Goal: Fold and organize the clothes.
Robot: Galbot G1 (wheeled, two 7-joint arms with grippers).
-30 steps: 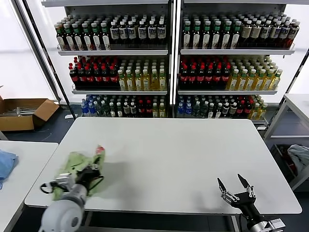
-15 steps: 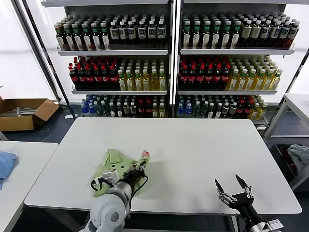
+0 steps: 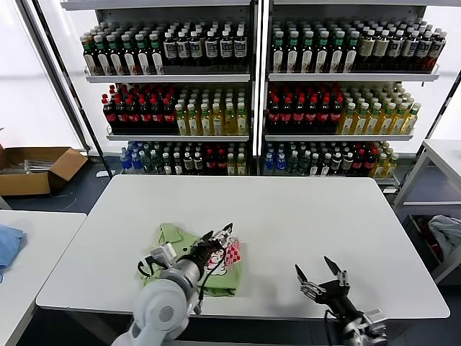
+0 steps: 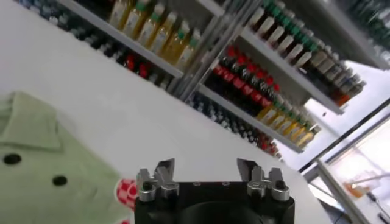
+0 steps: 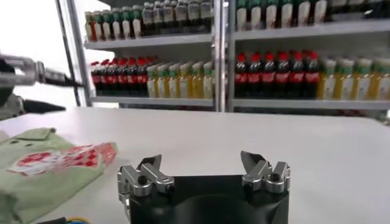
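Note:
The clothes, a light green collared shirt [image 3: 189, 265], lie bunched on the white table [image 3: 302, 209] near its front left. The shirt's red-and-white print [image 3: 232, 254] faces up at its right edge. My left gripper [image 3: 218, 232] hovers well above the shirt, open, with nothing between its fingers. In the left wrist view the shirt [image 4: 42, 164] and two dark buttons lie to the left of the open left gripper [image 4: 207, 167]. My right gripper [image 3: 320, 277] stands open over the table's front right, apart from the shirt. The right wrist view shows the shirt [image 5: 36, 173] off to the side of the right gripper [image 5: 201, 161].
Shelves of bottles [image 3: 252, 94] stand behind the table. A side table on the left carries a light blue cloth [image 3: 9, 245]. A cardboard box [image 3: 36, 167] sits on the floor at the left. A pale cloth [image 3: 446, 234] lies by the right table.
My left gripper dragged the shirt rightward along the table, then opened and let go of it. The right gripper moved left towards the shirt.

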